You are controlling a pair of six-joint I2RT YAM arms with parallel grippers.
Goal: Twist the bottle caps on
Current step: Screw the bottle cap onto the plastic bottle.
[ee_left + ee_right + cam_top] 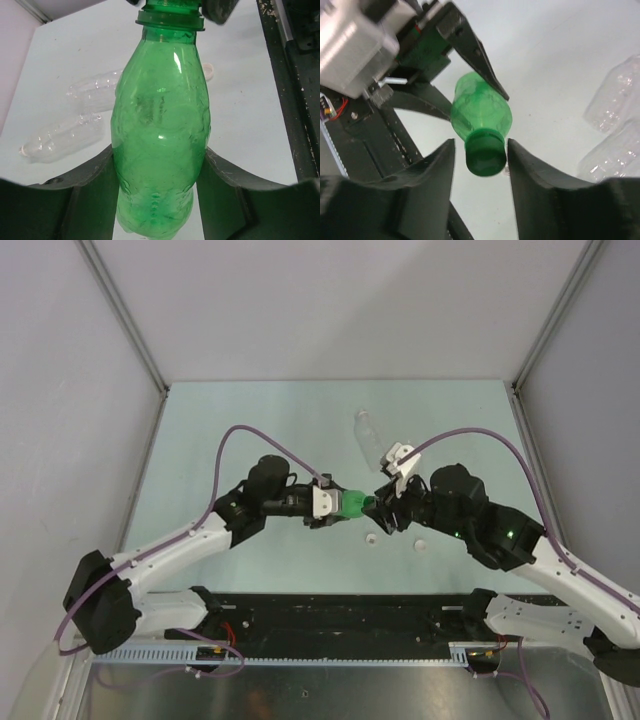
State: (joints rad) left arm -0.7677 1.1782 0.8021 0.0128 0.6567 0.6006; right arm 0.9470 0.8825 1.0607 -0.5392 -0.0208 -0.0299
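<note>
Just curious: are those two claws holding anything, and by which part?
The left gripper holds the green bottle by its lower body. The right gripper straddles the green cap on its neck, a gap showing on one side, so apparently not gripping.

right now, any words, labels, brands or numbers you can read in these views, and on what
None can be read in any view.
The green bottle has no label, only embossed texture.
The green cap is plain.
The clear bottles show no labels.
The white caps are too small to tell.
</note>
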